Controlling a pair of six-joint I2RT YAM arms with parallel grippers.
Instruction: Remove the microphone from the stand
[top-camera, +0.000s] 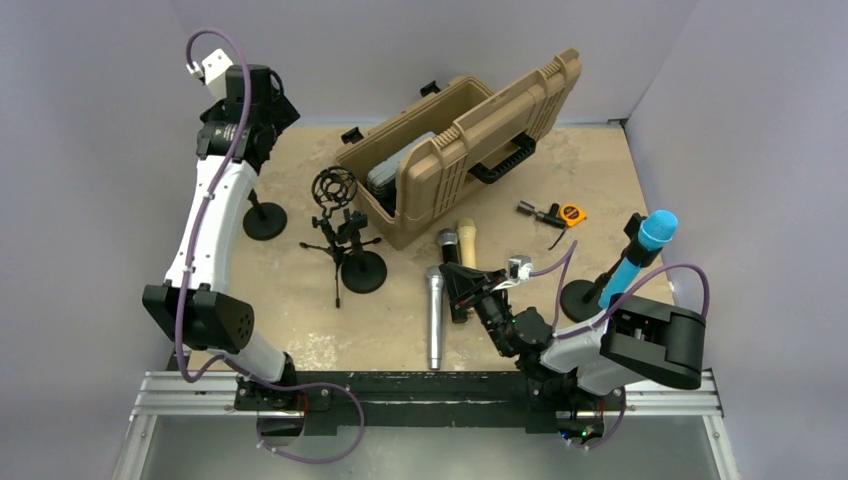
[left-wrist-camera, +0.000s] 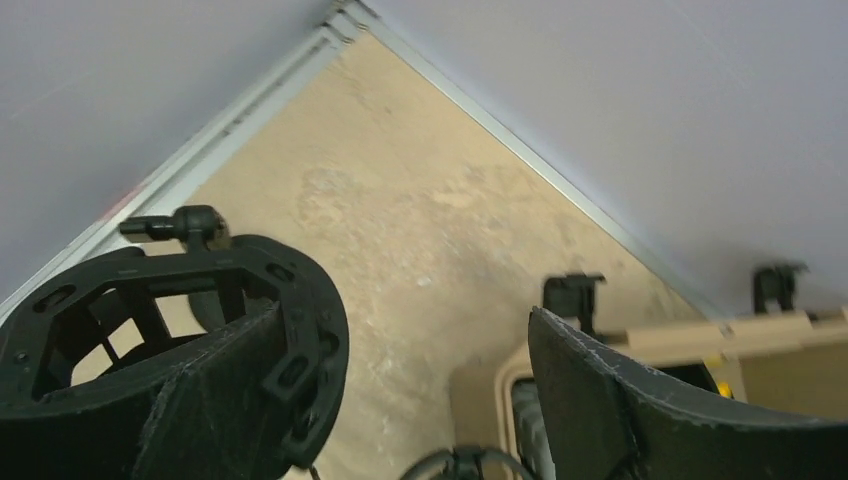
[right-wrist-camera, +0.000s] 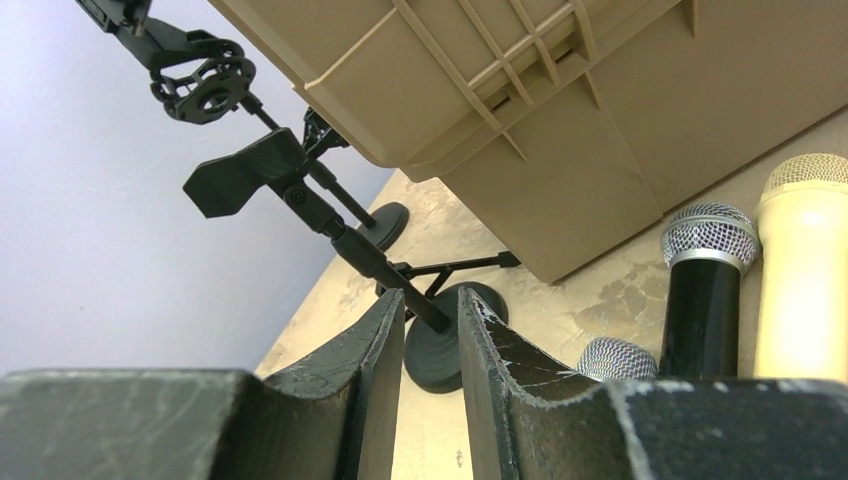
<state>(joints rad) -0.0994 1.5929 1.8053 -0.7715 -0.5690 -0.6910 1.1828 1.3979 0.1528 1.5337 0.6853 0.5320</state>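
A blue microphone (top-camera: 640, 250) stands tilted in the clip of a round-based stand (top-camera: 580, 299) at the right of the table. My right gripper (top-camera: 463, 285) is held well above mid-table, well left of that stand. Its jaws (right-wrist-camera: 430, 300) are shut to a narrow slit with nothing between them. My left gripper (left-wrist-camera: 410, 400) is raised at the far left, open and empty. A black ring-shaped mount (left-wrist-camera: 300, 300) sits right at its left finger. In the top view the left wrist (top-camera: 248, 112) hides that mount.
An open tan case (top-camera: 460, 150) stands at the back. Three loose microphones lie by my right gripper: silver (top-camera: 435, 318), black (right-wrist-camera: 702, 290) and cream (right-wrist-camera: 805, 270). A shock-mount stand (top-camera: 350, 240) and another stand base (top-camera: 265, 221) are at left. A tape measure (top-camera: 571, 213) lies at right.
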